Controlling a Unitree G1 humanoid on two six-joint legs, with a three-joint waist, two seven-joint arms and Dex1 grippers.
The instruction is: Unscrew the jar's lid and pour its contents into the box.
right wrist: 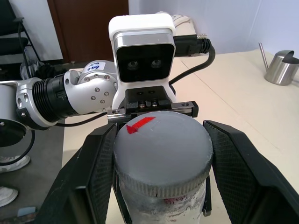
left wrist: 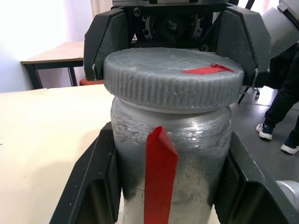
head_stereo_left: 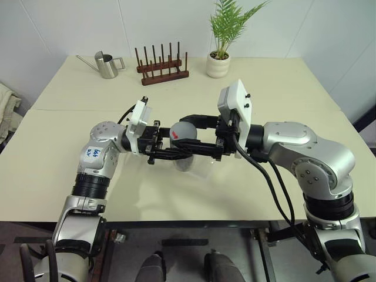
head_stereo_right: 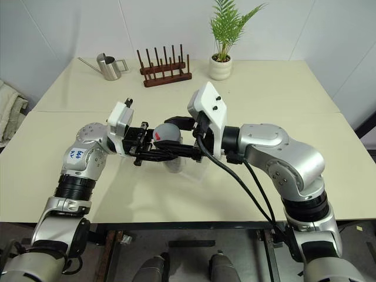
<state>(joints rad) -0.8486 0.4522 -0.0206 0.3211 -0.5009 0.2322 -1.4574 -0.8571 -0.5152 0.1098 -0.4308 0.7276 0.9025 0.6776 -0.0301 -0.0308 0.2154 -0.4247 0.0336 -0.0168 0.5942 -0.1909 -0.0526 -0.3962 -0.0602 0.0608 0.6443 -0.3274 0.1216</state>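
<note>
**Both grippers clamped on the jar, lid not yet off**

The left gripper [left wrist: 170, 186] has its two black fingers [left wrist: 96, 186] closed against the silvery body of the jar [left wrist: 187, 158], one on each side, just below the lid. The right gripper [right wrist: 161, 158] comes in from the opposite side, its fingers [right wrist: 100, 163] pressed to the ribbed rim of the grey lid [right wrist: 163, 144], which bears a small red mark on top. A red strip runs down the jar's wall. The lid sits slightly askew on the neck in the left wrist view, though whether it is loosened I cannot tell.

Outward from the grip, the jar hangs above the cream table [head_stereo_left: 264, 88], held between the two level arms. Directly beneath it lies the clear plastic box [head_stereo_left: 202, 170], largely hidden by the arms. Far behind stand a steel watering can [head_stereo_left: 106, 64], a wooden peg rack [head_stereo_left: 163, 69] and a potted fern [head_stereo_left: 220, 56].

The risks, as I judge them: if the left hold is too light, the jar may spin with the lid instead of unscrewing. A sudden release could jerk the jar and scatter the contents past the box.
</note>
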